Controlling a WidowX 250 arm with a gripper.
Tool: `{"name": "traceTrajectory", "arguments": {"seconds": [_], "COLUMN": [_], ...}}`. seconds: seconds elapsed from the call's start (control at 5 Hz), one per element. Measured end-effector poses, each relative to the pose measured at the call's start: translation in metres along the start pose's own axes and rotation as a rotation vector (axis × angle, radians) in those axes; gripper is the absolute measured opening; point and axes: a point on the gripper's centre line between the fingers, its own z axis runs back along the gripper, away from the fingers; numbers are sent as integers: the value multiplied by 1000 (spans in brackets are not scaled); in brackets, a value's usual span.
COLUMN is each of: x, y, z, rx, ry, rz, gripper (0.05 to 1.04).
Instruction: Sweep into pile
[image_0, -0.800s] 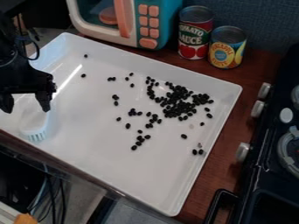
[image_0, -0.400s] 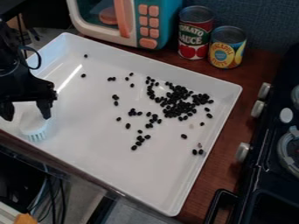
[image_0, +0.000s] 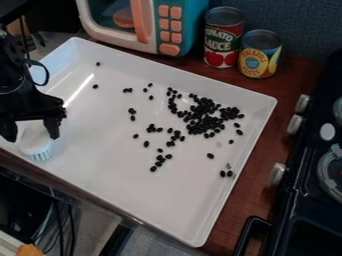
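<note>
Black two-finger gripper (image_0: 33, 139) wide open, empty, over the white bristled brush (image_0: 39, 151)! Small black beans (image_0: 204, 119) crowd towards the white rectangular tray's (image_0: 107, 160) right corner.

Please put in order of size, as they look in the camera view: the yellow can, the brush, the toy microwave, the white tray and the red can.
1. White tray
2. Toy microwave, even cut off by the top edge
3. Red can
4. Yellow can
5. Brush, judged by what shows of it
</note>
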Motion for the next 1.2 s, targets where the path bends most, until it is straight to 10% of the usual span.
{"name": "traceTrajectory", "arguments": {"seconds": [0.4,1.2], "x": [4,10], "y": [-1,-10], "z": [-9,-14], "rx": [-11,19], "ry": [45,-11], "rz": [27,28], "gripper": [752,750]}}
